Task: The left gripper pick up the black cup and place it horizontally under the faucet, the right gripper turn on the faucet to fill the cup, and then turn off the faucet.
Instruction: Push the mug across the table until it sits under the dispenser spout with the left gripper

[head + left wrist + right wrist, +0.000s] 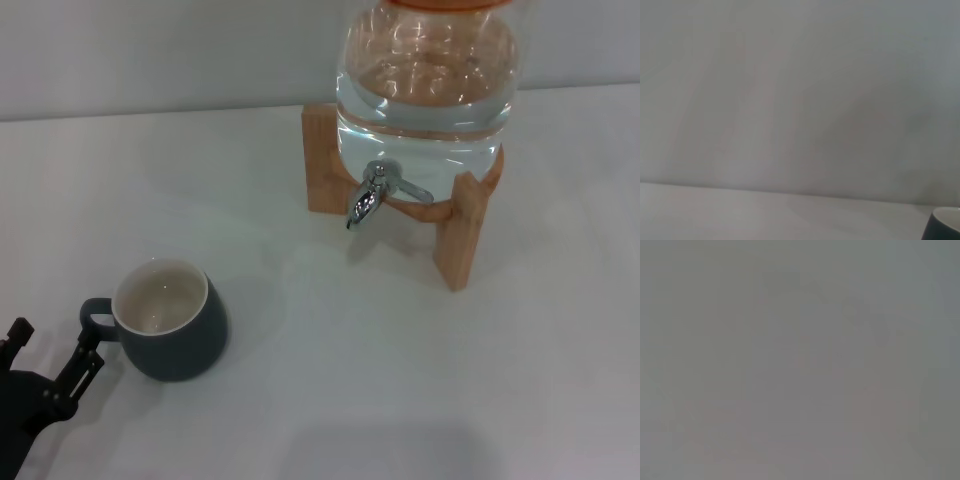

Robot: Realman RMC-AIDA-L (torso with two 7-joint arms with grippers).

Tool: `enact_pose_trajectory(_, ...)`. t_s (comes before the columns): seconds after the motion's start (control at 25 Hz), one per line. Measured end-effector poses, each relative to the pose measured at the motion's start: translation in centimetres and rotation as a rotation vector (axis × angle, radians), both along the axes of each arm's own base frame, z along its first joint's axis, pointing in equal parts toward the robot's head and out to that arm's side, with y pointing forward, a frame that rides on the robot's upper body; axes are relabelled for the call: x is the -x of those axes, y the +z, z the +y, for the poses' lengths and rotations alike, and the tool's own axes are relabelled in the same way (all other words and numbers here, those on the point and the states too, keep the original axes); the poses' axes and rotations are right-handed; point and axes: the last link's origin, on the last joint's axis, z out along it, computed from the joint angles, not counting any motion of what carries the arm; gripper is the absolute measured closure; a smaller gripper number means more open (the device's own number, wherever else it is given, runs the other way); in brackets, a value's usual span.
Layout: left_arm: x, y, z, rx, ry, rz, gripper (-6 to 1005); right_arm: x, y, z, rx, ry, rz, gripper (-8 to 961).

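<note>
The black cup [170, 322] stands upright on the white table at the lower left, its cream inside showing and its loop handle pointing left. My left gripper [55, 345] is at the bottom left corner, open, with one fingertip close beside the cup's handle. The cup's rim shows at a corner of the left wrist view [945, 225]. The chrome faucet [372, 192] juts from the clear glass water jar [425, 85], its lever pointing right. The cup is well left of and nearer than the faucet. My right gripper is out of view.
The jar rests on a wooden stand [462, 225] at the back right of the white table [400, 380]. A pale wall runs behind it. The right wrist view shows only a plain grey surface.
</note>
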Motion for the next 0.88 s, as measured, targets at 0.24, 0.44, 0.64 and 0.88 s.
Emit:
enact_pose_trajectory(0.24,0.0,0.0,0.0,0.0,0.0,0.0,137,0.01,0.01,0.01,0.0,0.0,0.0,112)
enact_pose_trajectory(0.44,0.27,-0.16,0.01,0.012,0.016,0.008,138,0.02,0.0,0.03,0.0,0.001,0.0,112)
enact_pose_trajectory(0.64,0.39,-0.28,0.08,0.02,0.026,0.012,138,0.09,-0.01,0.14,0.0,0.003,-0.001,112)
enact_pose_trajectory(0.88,0.48,-0.32,0.11,0.021,0.032,0.014,137,0.09,-0.03,0.15,0.0,0.003,-0.001,112)
